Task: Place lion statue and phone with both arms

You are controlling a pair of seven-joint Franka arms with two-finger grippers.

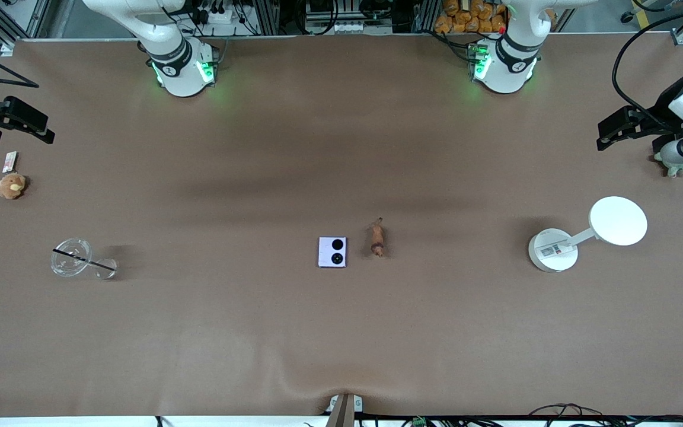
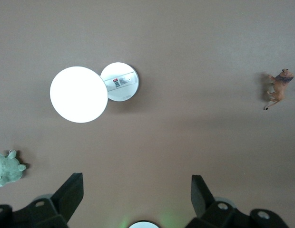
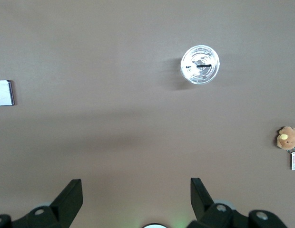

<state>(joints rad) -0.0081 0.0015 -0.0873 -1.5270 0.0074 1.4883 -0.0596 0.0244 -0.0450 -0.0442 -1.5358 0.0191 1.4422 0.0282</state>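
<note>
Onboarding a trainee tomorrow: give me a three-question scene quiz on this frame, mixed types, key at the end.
1. True or false: the phone lies beside the lion statue.
2. Which arm's end is the white lamp toward?
3. The left gripper and right gripper are: A) open, holding nothing; B) each shut on an object.

Key: 1 true; 2 the left arm's; 3 A.

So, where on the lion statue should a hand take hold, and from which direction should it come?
Probably from above, closing across the middle of the body. The lion statue lies on the table beside the phone, its long axis running toward the front camera. The body is its thickest part; the tail looks too thin to grip. The left hand is open.
</note>
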